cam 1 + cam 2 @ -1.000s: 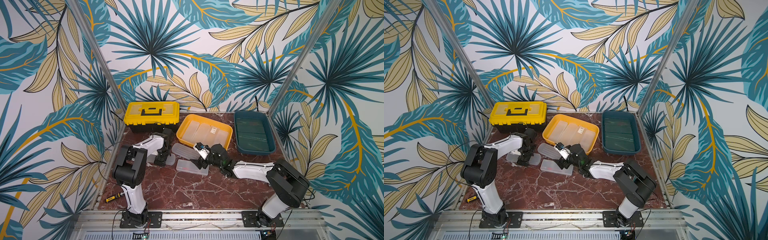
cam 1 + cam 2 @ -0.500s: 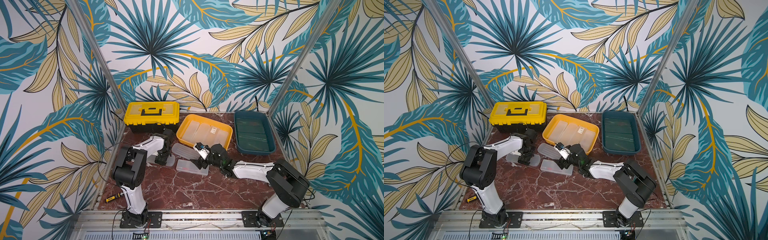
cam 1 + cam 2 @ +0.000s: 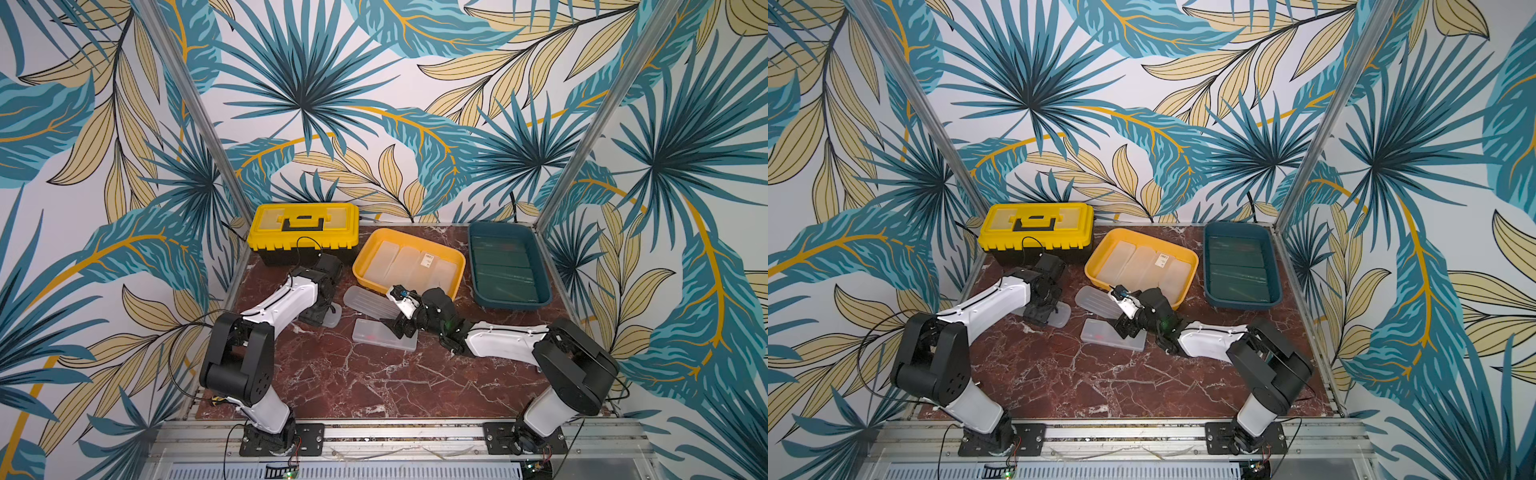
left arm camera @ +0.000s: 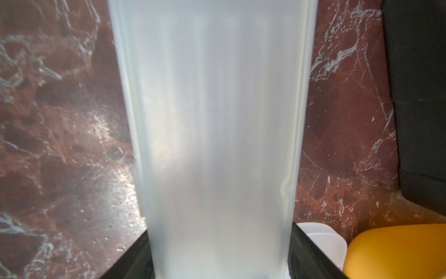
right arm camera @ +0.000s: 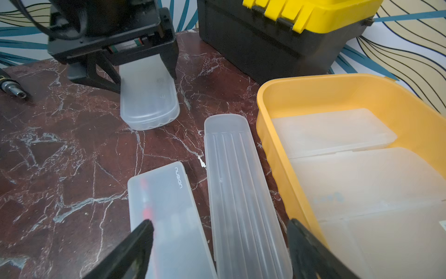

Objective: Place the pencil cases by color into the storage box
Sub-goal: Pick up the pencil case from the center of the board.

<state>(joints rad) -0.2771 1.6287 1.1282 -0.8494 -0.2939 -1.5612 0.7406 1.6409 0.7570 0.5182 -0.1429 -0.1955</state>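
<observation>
Nearest me, the red marble surface (image 3: 353,374) stretches out from the two arm bases. Further in, the right gripper (image 3: 397,326) hangs low with its jaws wide apart over two frosted pencil cases lying side by side. The red-streaked case (image 3: 380,334) is the nearer one, and the ribbed case (image 3: 368,300) lies just beyond it, right beside the near wall of the yellow tray (image 3: 361,266). In the right wrist view the ribbed case runs between the two fingers and one finger sits above the red-streaked case. Whether either finger touches anything I can't tell.

To the left, the left gripper (image 3: 318,313) is clamped across a third frosted case (image 3: 333,319). Its fingers press on both long edges, and the case's free end is up off the surface.

Beyond, the yellow tray holds a row of frosted cases (image 3: 405,266), one with a barcode sticker (image 3: 428,260). Right of it the teal tray (image 3: 473,266) holds the dark green cases (image 3: 503,272). At the far left sits a closed yellow toolbox (image 3: 303,226).
</observation>
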